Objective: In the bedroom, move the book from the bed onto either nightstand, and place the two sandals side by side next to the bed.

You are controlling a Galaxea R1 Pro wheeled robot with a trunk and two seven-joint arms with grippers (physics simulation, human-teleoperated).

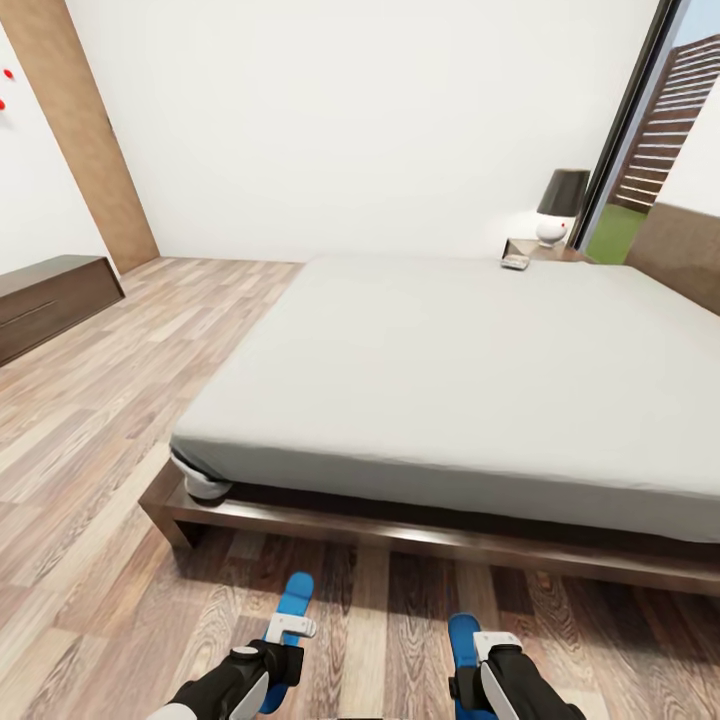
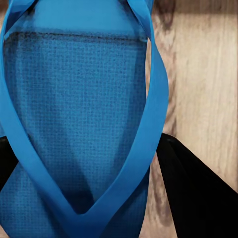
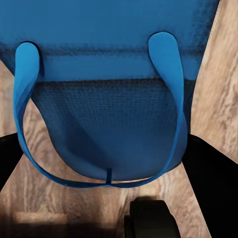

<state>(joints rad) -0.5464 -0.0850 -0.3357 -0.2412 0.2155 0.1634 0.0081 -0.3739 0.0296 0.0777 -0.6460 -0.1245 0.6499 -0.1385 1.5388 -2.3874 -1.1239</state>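
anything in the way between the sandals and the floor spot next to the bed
Nothing visible. Both sandals, left and right, sit at the grippers, left gripper and right gripper, above bare wood floor just in front of the bed base.

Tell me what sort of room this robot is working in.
Most likely a bedroom: a large low bed fills the middle, a nightstand carrying a lamp sits at its far corner, and a long low cabinet lines the wall.

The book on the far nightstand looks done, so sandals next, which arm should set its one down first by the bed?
Probably the left. In the head view the left gripper and its sandal sit nearer the bed than the right gripper and right sandal. Each wrist view shows a sandal between dark fingers.
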